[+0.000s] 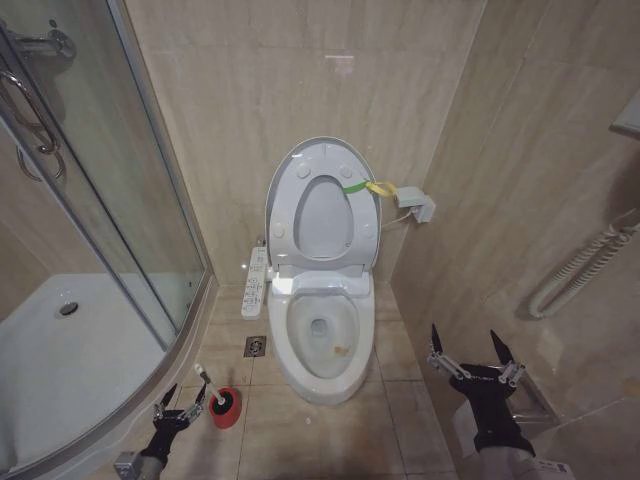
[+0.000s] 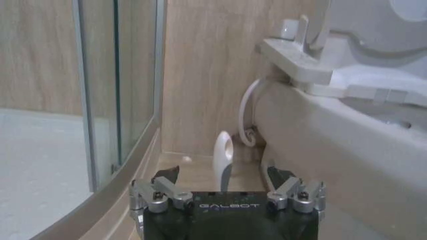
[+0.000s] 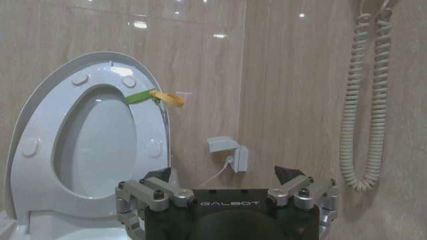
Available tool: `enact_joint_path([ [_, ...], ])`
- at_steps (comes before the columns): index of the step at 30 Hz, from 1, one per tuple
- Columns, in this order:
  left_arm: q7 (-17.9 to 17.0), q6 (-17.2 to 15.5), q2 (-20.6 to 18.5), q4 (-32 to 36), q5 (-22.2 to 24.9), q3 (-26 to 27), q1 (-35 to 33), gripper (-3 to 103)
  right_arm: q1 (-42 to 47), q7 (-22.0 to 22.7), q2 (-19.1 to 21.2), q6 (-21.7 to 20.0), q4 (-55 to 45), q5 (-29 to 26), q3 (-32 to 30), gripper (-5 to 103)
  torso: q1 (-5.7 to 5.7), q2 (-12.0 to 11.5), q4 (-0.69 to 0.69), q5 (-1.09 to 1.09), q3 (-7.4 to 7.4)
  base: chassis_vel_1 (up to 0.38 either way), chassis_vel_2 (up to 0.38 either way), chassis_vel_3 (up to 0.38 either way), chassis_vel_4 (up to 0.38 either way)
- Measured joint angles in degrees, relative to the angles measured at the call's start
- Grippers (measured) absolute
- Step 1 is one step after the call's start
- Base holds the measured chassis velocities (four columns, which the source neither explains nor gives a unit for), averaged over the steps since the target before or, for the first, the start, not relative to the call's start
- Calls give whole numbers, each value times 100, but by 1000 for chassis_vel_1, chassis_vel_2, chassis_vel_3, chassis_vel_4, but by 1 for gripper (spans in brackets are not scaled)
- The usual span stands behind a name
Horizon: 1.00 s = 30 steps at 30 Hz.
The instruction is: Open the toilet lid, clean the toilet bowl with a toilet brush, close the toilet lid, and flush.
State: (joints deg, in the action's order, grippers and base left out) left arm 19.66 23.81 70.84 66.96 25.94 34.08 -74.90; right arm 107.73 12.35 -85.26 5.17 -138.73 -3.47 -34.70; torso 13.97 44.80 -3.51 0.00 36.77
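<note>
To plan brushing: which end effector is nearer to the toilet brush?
Left. The left end effector is right beside the toilet brush; the right end effector is across the toilet bowl.

1. My left claw [image 1: 183, 396] has two dark, pointed fingertips [image 2: 167, 175] mounted on silver metal knuckles.
2. Those knuckles are blocky links, each set with small dark screw heads.
3. The links join a black housing that carries the word GALBOT in pale letters.
4. My right claw [image 1: 470, 343] is built the same: black triangular fingertips [image 3: 289, 174], silver jointed links, black body.
5. Its housing bears the same GALBOT marking, above a rounded black dome.
6. In the head view my right wrist is a black cylinder that meets a white forearm shell.
7. My left wrist is slim and dark, with a grey block at its base.
</note>
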Motion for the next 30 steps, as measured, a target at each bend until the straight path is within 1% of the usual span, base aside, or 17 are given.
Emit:
enact_joint_path([
  [6,-38,82,-32,-334,-149,-92,249,91,0,0,0,0,0,0,0,100,0,0,0,0,0,0,0,0,0],
  [7,-44,94,-41,-385,-165,-117,299,86,0,0,0,0,0,0,0,100,0,0,0,0,0,0,0,0,0],
  [9,-71,194,-52,-603,-258,-195,483,86,0,0,0,0,0,0,0,100,0,0,-1,0,0,0,0,0,0],
  [15,-109,211,-41,-883,-323,-324,715,85,0,0,0,0,0,0,0,100,0,0,-1,0,0,0,0,0,0],
  [19,-134,223,-45,-1004,-329,-376,814,85,0,0,0,0,0,0,0,100,0,0,0,0,0,0,0,0,0],
  [20,-211,224,-55,-1040,-318,-417,853,85,0,0,0,0,0,0,0,100,0,0,0,0,0,0,0,0,0],
  [21,-211,224,-55,-1040,-318,-417,853,85,0,0,0,0,0,0,0,100,0,0,0,0,0,0,0,0,0],
  [22,-251,223,-61,-1053,-305,-443,872,82,0,0,0,0,0,0,0,100,0,0,0,0,0,0,0,0,0],
  [24,-362,214,-71,-1167,-269,-526,992,82,0,0,0,0,0,0,0,100,-1,0,0,0,0,0,0,0,0],
  [28,-434,205,-76,-1269,-173,-629,1100,82,0,0,0,0,0,0,0,100,-1,0,-1,0,0,0,0,0,0],
  [29,-448,198,-84,-1274,-162,-653,1114,64,0,0,0,0,0,0,0,100,-1,0,-1,0,0,0,0,0,0],
  [30,-448,198,-84,-1274,-162,-653,1114,64,0,0,0,0,0,0,0,100,-1,0,-1,0,0,0,0,0,0],
])
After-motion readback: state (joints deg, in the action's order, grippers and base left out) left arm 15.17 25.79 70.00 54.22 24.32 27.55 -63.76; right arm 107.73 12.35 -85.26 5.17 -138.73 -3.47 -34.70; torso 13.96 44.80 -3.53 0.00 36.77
